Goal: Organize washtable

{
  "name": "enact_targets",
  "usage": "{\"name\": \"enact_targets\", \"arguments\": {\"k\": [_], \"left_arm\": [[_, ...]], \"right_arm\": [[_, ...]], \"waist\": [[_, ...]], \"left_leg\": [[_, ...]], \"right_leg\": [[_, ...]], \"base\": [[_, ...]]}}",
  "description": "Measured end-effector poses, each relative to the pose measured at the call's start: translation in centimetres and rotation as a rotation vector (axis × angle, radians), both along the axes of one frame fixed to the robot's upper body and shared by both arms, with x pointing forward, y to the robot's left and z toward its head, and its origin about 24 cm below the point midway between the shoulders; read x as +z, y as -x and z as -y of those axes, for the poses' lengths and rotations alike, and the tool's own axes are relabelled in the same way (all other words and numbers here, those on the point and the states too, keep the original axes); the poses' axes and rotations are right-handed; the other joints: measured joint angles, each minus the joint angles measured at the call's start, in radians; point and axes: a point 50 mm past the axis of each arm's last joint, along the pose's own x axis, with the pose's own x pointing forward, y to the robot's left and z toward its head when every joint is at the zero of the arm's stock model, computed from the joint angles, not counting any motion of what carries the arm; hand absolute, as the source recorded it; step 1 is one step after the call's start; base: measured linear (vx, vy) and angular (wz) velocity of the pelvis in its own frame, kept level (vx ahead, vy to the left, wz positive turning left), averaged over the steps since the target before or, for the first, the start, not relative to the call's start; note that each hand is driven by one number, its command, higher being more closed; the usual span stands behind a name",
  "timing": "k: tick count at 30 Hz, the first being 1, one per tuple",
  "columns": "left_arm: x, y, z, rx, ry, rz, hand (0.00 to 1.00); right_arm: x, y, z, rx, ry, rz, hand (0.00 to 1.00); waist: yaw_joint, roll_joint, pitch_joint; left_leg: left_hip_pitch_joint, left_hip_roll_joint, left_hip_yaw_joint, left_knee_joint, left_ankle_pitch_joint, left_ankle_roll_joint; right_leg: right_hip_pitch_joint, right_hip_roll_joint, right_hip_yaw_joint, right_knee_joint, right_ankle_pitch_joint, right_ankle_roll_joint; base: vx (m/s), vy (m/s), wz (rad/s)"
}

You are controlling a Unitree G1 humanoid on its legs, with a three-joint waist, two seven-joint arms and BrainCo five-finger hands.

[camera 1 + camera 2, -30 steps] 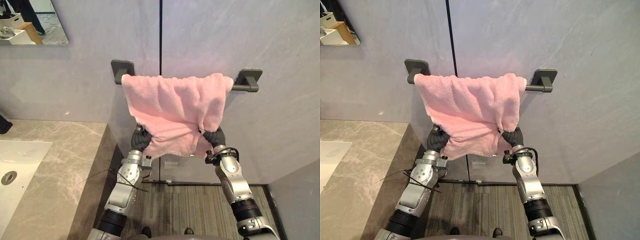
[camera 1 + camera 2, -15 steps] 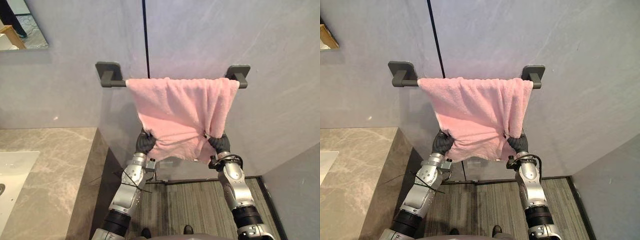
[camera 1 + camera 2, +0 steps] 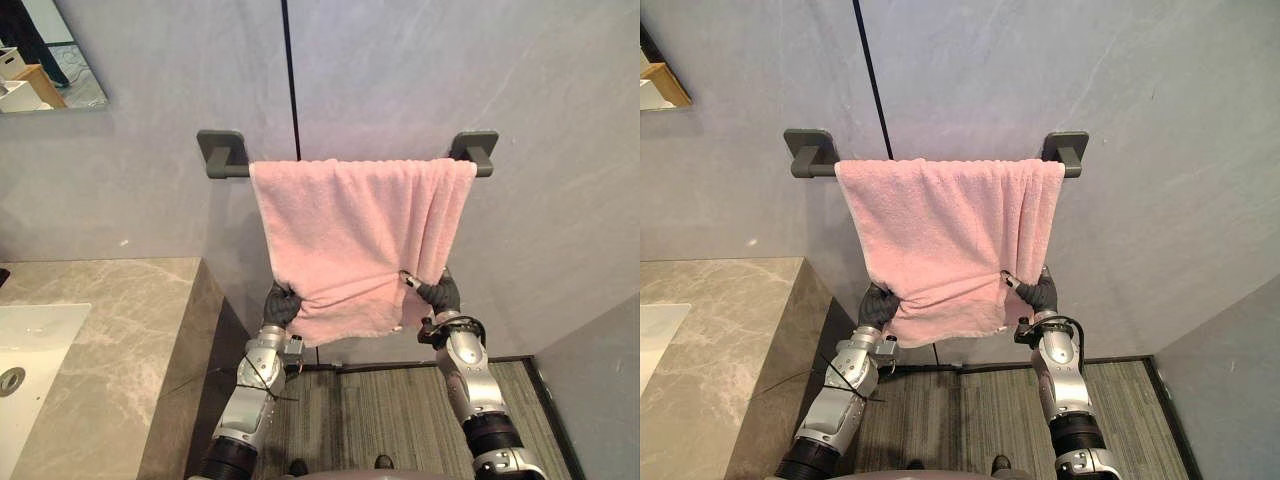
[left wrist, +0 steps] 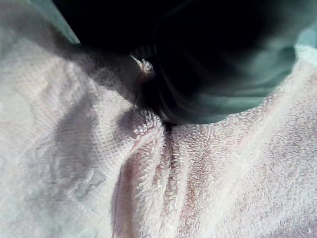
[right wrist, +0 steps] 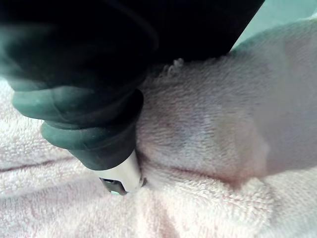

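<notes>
A pink towel [image 3: 350, 240] hangs over a dark grey bar [image 3: 228, 160] fixed to the grey wall. It spreads from near the left bracket to the right bracket [image 3: 475, 150]. My left hand [image 3: 280, 303] is at the towel's lower left corner, fingers curled into the cloth [image 4: 74, 163]. At the lower right edge my right hand [image 3: 438, 295] rests against the towel, with one finger [image 3: 1011, 282] stretched out across the front. In the right wrist view a silver finger [image 5: 121, 176] lies flat on the pile [image 5: 208, 129].
A marble counter [image 3: 110, 340] with a white sink [image 3: 30, 350] stands to the left, its side close to my left arm. A mirror [image 3: 40, 60] hangs at the upper left. Striped flooring [image 3: 370, 410] lies below, and a grey wall [image 3: 600, 390] closes the right.
The towel's right side, bunched at my right hand before, still hangs in folds. My right hand's fingers have loosened. Both hands sit lower on the towel, and the camera has shifted.
</notes>
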Motion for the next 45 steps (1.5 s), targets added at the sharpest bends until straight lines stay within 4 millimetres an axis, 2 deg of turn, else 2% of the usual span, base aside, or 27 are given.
{"name": "enact_targets", "arguments": {"k": [4, 6, 9, 15, 19, 22, 24, 25, 26, 29, 33, 34, 35, 37, 40, 43, 45], "left_arm": [[-0.6, 0.5, -1.0, 0.077, 0.013, -0.027, 0.0], [-0.8, 0.7, -2.1, 0.143, 0.01, -0.039, 0.0], [-1.0, 0.9, -3.2, 0.207, 0.007, -0.05, 0.0], [-1.2, 1.2, -4.4, 0.276, 0.005, -0.058, 0.0], [-1.1, 1.3, -4.5, 0.288, 0.014, -0.054, 0.0], [-0.4, 2.0, -5.9, 0.359, 0.042, -0.024, 0.0], [0.4, 2.3, -7.2, 0.425, 0.077, 0.014, 0.0], [0.8, 2.4, -7.6, 0.44, 0.086, 0.03, 0.0], [2.0, 2.6, -8.5, 0.48, 0.11, 0.086, 0.0], [4.8, 3.3, -9.8, 0.535, 0.122, 0.21, 0.0], [10.7, 4.6, -10.1, 0.544, 0.122, 0.501, 0.0], [12.3, 5.1, -9.8, 0.53, 0.125, 0.584, 0.0], [13.0, 5.4, -9.6, 0.521, 0.128, 0.624, 0.0], [15.4, 6.3, -8.4, 0.461, 0.152, 0.76, 0.0], [16.5, 6.4, -6.4, 0.34, 0.211, 0.821, 0.0], [16.6, 5.8, -3.0, 0.109, 0.32, 0.8, 0.0], [16.6, 5.5, 0.0, -0.103, 0.411, 0.767, 0.0]], "right_arm": [[-1.6, 1.1, 0.7, -0.04, -0.008, -0.067, 0.0], [-3.1, 1.9, 1.3, -0.078, -0.008, -0.144, 0.0], [-4.2, 2.9, 2.0, -0.114, -0.011, -0.192, 0.0], [-4.5, 3.5, 2.9, -0.165, -0.03, -0.206, 0.0], [-4.6, 3.9, 3.6, -0.214, -0.045, -0.206, 0.0], [-2.7, 4.0, 4.7, -0.287, -0.055, -0.12, 0.0], [0.0, 3.8, 6.2, -0.364, -0.045, 0.0, 0.0], [0.8, 3.9, 6.6, -0.386, -0.041, 0.032, 0.0], [2.8, 3.9, 7.2, -0.416, -0.03, 0.119, 0.0], [5.9, 4.2, 7.6, -0.438, -0.011, 0.258, 0.0], [10.9, 5.0, 6.7, -0.41, 0.039, 0.497, 0.0], [12.1, 5.2, 6.0, -0.383, 0.043, 0.564, 0.0], [12.7, 5.4, 5.6, -0.365, 0.042, 0.598, 0.0], [14.8, 5.6, 3.7, -0.258, 0.035, 0.715, 0.0], [15.9, 5.2, 1.3, -0.111, 0.022, 0.779, 0.0], [16.2, 5.0, -2.0, 0.109, 0.009, 0.798, 0.0], [16.0, 5.2, -4.2, 0.252, 0.012, 0.791, 0.0]], "waist": [[0.002, -0.001, 0.0], [0.002, -0.001, 0.0], [0.0, -0.004, 0.002], [-0.001, -0.008, 0.002], [0.006, -0.01, 0.003], [0.002, -0.011, 0.004], [0.003, -0.012, 0.004], [0.003, -0.013, 0.005], [0.003, -0.015, 0.006], [0.003, -0.015, 0.006], [0.004, -0.015, 0.006], [0.004, -0.015, 0.006], [0.004, -0.015, 0.006], [0.003, -0.014, 0.006], [0.002, -0.013, 0.005], [0.004, -0.011, 0.003], [0.007, -0.009, 0.002]], "left_leg": [[0.002, 0.0, -0.017, -0.002, 0.0, 0.0], [0.001, 0.0, -0.019, -0.002, 0.0, 0.0], [-0.001, 0.0, -0.022, -0.002, 0.0, 0.0], [0.001, 0.001, -0.032, -0.002, 0.001, -0.001], [0.001, 0.002, -0.033, -0.001, 0.002, -0.001], [0.003, 0.002, -0.026, -0.002, 0.001, 0.0], [0.006, 0.002, -0.019, -0.002, 0.001, 0.0], [0.007, 0.002, -0.019, -0.002, 0.001, 0.0], [0.007, 0.003, -0.019, -0.001, 0.001, 0.0], [0.009, 0.002, -0.018, -0.001, 0.0, 0.0], [0.017, 0.001, -0.019, -0.002, 0.0, -0.001], [0.023, 0.001, -0.019, -0.002, 0.0, 0.0], [0.026, 0.001, -0.019, -0.002, -0.001, 0.0], [0.026, 0.0, -0.019, -0.002, 0.0, 0.0], [0.026, 0.0, -0.019, -0.002, 0.0, 0.0], [0.028, -0.001, -0.02, -0.001, 0.0, 0.0], [0.029, -0.003, -0.02, -0.001, 0.001, 0.001]], "right_leg": [[0.018, -0.001, -0.017, -0.017, 0.001, 0.0], [0.02, -0.001, -0.019, -0.021, 0.001, 0.0], [0.026, -0.001, -0.025, -0.021, 0.001, 0.0], [0.031, -0.002, -0.037, -0.021, 0.001, 0.0], [0.032, -0.002, -0.029, -0.021, 0.001, 0.0], [0.032, -0.003, -0.021, -0.021, 0.001, 0.0], [0.033, -0.003, -0.016, -0.021, 0.001, 0.0], [0.033, -0.003, -0.016, -0.02, 0.001, 0.0], [0.032, -0.003, -0.016, -0.017, 0.001, 0.001], [0.032, -0.004, -0.016, -0.015, 0.001, 0.001], [0.04, -0.008, -0.016, -0.014, 0.0, 0.002], [0.046, -0.008, -0.017, -0.014, -0.002, 0.003], [0.048, -0.009, -0.017, -0.013, -0.003, 0.005], [0.047, -0.009, -0.017, -0.012, -0.003, 0.005], [0.047, -0.008, -0.017, -0.011, -0.003, 0.005], [0.047, -0.007, -0.018, -0.008, -0.003, 0.005], [0.047, -0.008, -0.018, -0.005, -0.004, 0.005]], "base": [[-0.02, -0.026, 0.13], [0.0, 0.0, 0.0], [0.01, -0.015, 0.03], [-0.04, -0.02, 0.05], [-0.05, -0.017, 0.0], [-0.02, -0.008, -0.06], [-0.02, -0.012, -0.08], [-0.03, -0.019, 0.0], [0.0, 0.0, 0.0], [-0.02, -0.011, 0.0], [-0.04, -0.01, 0.0], [-0.04, -0.016, 0.01], [-0.04, -0.017, 0.01], [-0.04, -0.014, 0.0], [-0.03, -0.01, 0.0], [-0.02, -0.012, 0.01], [0.0, 0.0, 0.0]]}}
